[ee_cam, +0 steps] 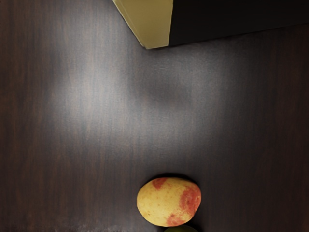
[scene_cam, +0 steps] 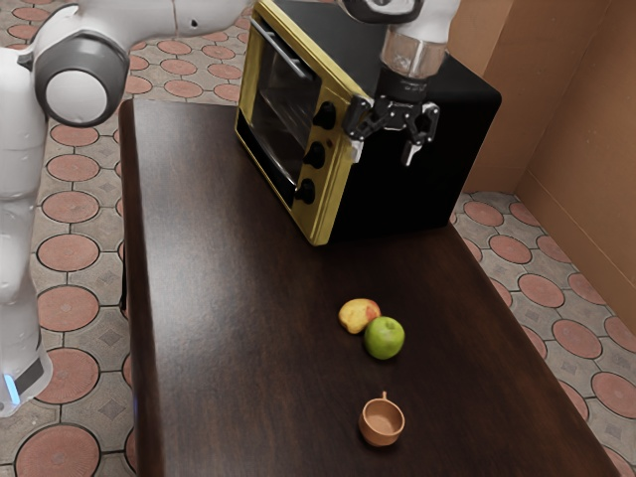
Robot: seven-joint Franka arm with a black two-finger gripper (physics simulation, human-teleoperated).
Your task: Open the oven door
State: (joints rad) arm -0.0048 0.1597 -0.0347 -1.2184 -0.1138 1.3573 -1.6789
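Brown cup (scene_cam: 382,425), green apple (scene_cam: 385,339) overlapping mottled fruit (scene_cam: 357,314), gripper (scene_cam: 383,154) spread apart, oven (scene_cam: 393,204) cut off in wrist view

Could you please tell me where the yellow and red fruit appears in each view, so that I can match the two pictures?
Exterior view: the yellow and red fruit lies on the table just right of the picture's centre, beside the green apple.
Wrist view: it is near the lower edge, slightly right of centre.
Shared landmark: the oven's yellow front frame, whose bottom corner shows at the wrist view's upper edge.
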